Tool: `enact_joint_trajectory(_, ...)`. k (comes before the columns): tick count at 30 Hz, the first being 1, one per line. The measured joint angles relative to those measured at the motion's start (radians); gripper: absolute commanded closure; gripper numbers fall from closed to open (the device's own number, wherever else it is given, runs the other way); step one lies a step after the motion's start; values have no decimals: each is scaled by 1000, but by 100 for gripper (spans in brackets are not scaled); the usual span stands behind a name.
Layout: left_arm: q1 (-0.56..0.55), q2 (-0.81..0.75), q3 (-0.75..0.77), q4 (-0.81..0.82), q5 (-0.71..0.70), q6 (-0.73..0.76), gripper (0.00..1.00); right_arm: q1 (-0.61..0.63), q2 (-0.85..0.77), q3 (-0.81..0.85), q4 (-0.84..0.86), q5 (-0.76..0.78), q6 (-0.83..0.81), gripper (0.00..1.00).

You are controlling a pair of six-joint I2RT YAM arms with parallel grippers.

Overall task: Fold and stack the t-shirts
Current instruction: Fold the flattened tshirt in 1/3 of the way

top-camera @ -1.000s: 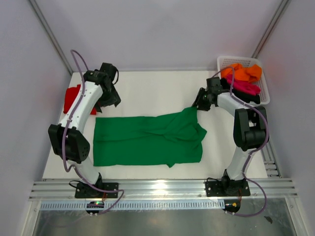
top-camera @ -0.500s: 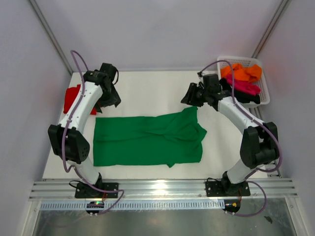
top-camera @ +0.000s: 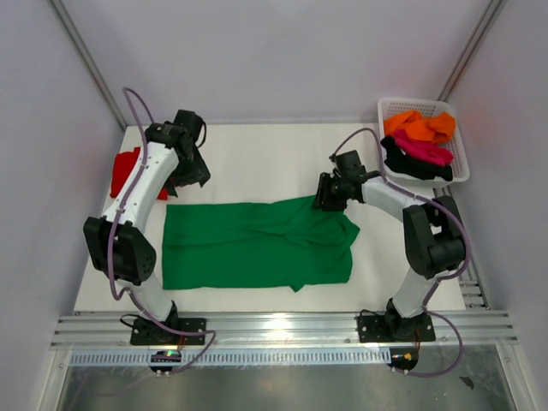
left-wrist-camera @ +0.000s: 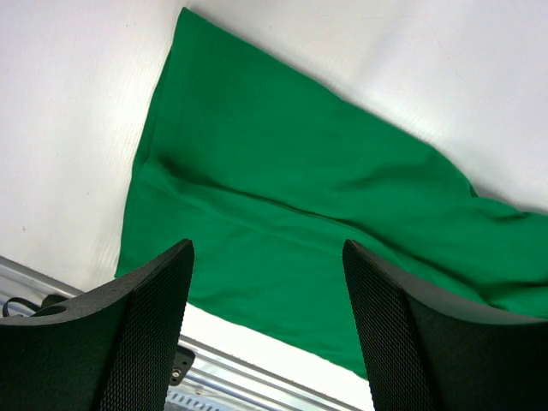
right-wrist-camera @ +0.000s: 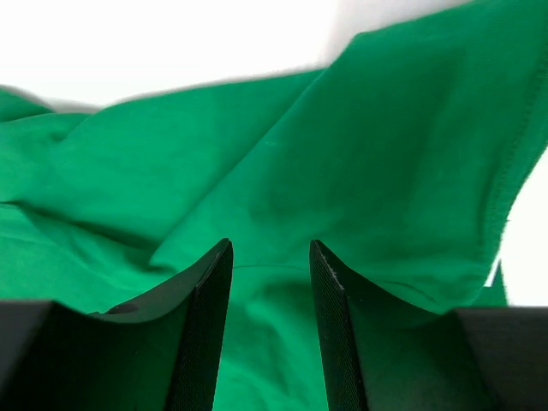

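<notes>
A bright green t-shirt [top-camera: 248,244] lies spread flat across the middle of the white table. My left gripper [top-camera: 193,174] hangs open above the table just beyond the shirt's far left corner; in its wrist view the green cloth [left-wrist-camera: 282,171] lies well below the wide-apart fingers [left-wrist-camera: 154,291]. My right gripper [top-camera: 327,197] is low over the shirt's far right corner, open, its fingertips [right-wrist-camera: 221,257] close to rumpled green cloth [right-wrist-camera: 385,128]. A red t-shirt [top-camera: 127,169] lies at the table's left edge, partly hidden by the left arm.
A white mesh basket [top-camera: 384,108] at the back right holds an orange t-shirt [top-camera: 419,127], a magenta one [top-camera: 425,151] and a black one [top-camera: 409,167]. A metal rail [top-camera: 282,330] runs along the near edge. Walls close in on both sides.
My right gripper has swung left from the shirt's far right corner and dropped back down onto that corner. The left arm and the green shirt's body stayed still.
</notes>
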Motion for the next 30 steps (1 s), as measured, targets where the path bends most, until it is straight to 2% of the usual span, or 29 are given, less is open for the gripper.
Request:
enact_joint_trajectory(9, 0, 0, 0, -2, -2, 1, 27, 2, 108, 60, -60, 98, -29, 54)
enact_joint_trajectory(19, 0, -1, 28, -21, -18, 3, 27, 4, 162, 160, -154, 176, -37, 54)
enact_joint_trajectory(30, 0, -28, 35, -42, -31, 16, 27, -8, 220, 289, -262, 331, -38, 54)
